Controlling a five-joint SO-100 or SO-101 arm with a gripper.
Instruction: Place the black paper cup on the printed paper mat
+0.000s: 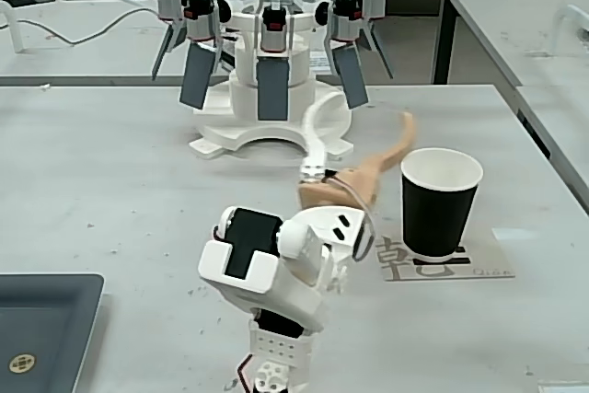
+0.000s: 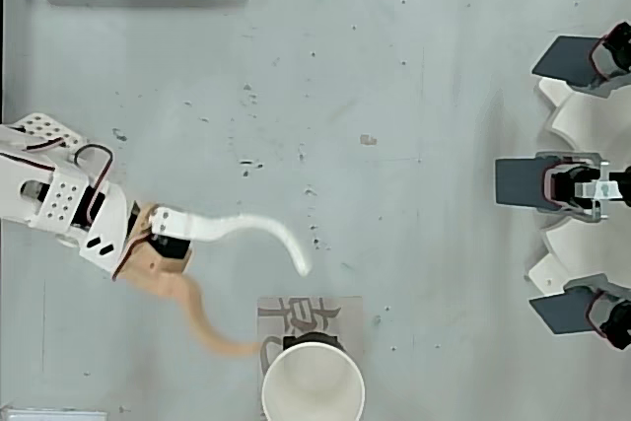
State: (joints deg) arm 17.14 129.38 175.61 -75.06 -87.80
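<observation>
- Black paper cup (image 1: 441, 202) upright on the printed paper mat (image 1: 488, 264), mouth up, narrow base down; long axis vertical, so mostly the white interior and rolled rim (image 2: 313, 392) visible in the overhead view, at the bottom edge of that picture.
- Mat flat on the table (image 1: 110, 172), one long edge toward the fixed camera; grey character (image 1: 394, 252) exposed beside the cup's base, dark bars mostly hidden under the cup. In the overhead view, part of the mat (image 2: 292, 316) visible above the cup rim.
- Gripper (image 1: 362, 134) clear of the cup, part open: white curved finger (image 1: 316, 126) swung toward the carousel, tan finger (image 1: 387, 154) arched toward the cup's rim without touching in the fixed view. In the overhead view, tan fingertip (image 2: 246, 347) just beside the rim; contact hard to rule out there because of blur.
- Judged step: placement done, release made, retreat in hand.
- Next move calls for: pulling the arm away with fingers kept apart and the tan one lifted clear of the rim, to avoid tipping a light, tall cup.
- Further out: white carousel fixture with grey paddles (image 1: 274, 89) behind the arm, dark grey tray (image 1: 41, 329) at lower left in the fixed view, both well apart from the cup.
</observation>
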